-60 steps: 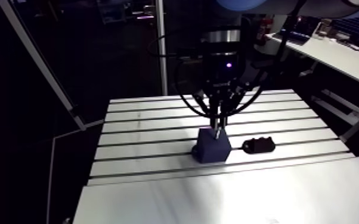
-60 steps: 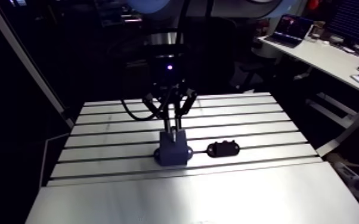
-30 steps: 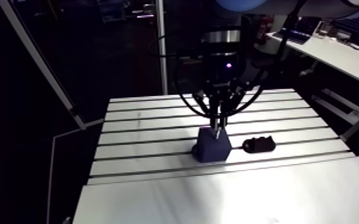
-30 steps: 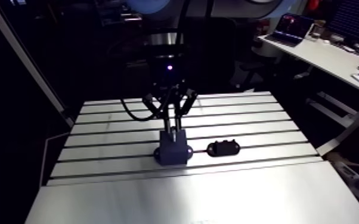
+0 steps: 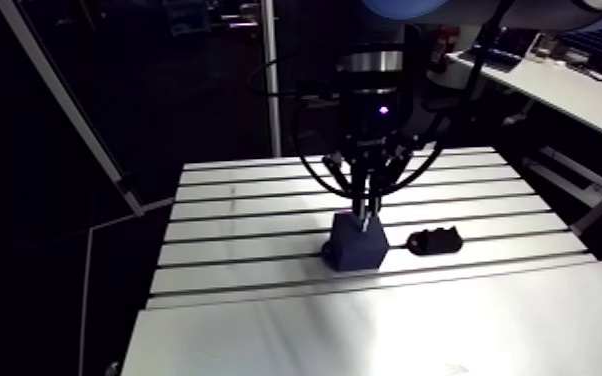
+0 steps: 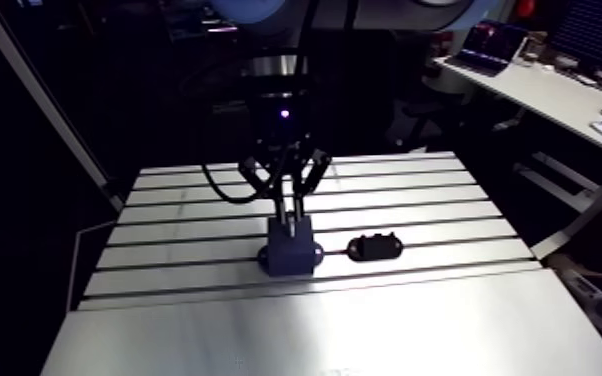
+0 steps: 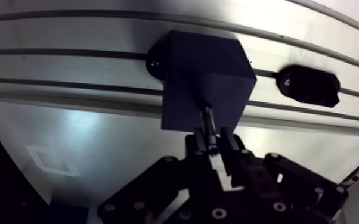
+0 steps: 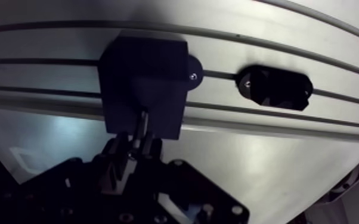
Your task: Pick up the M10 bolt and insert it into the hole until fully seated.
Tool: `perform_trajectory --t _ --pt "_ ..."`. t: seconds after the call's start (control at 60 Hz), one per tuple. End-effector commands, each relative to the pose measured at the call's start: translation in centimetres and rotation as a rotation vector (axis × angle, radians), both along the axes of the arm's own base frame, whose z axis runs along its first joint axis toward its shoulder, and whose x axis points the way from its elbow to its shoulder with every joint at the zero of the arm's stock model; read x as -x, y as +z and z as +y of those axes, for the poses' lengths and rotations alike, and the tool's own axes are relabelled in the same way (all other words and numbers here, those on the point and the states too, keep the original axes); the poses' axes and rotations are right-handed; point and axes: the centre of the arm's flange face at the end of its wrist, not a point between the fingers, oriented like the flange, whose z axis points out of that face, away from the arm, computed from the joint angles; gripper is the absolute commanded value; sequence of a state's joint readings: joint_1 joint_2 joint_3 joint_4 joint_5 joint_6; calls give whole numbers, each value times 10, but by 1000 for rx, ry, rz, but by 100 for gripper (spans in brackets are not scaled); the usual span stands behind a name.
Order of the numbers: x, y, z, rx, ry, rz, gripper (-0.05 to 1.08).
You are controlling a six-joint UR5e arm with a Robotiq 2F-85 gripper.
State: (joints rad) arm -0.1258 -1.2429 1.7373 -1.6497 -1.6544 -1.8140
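Note:
A dark blue block (image 7: 204,80) is bolted to the slotted table (image 5: 265,230), with its mounting ear (image 7: 155,61) over a slot. My gripper (image 7: 213,149) hangs just above the block and is shut on the M10 bolt (image 7: 209,118). The bolt's shank points down at the block's top face, its tip touching or just inside the surface. The hole itself is hidden under the bolt. In the arm view the gripper (image 5: 365,215) stands upright right over the block (image 5: 355,243).
A black oblong fixture (image 7: 308,85) sits in a table slot beside the block, also seen as the fixture (image 6: 375,246) in the arm view. Smooth plate (image 5: 365,330) lies in front of the slotted area.
The gripper with the bolt has sunk very slightly toward the block; otherwise nothing has visibly moved.

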Motion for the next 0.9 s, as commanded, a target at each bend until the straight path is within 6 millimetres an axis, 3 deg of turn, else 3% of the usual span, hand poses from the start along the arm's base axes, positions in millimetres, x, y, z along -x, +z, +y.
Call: perform_trajectory --t 0.017,0.9 --pt "0 -1 0 0 0 -1 108" --pt "4 2 0 -4 7 27 108"
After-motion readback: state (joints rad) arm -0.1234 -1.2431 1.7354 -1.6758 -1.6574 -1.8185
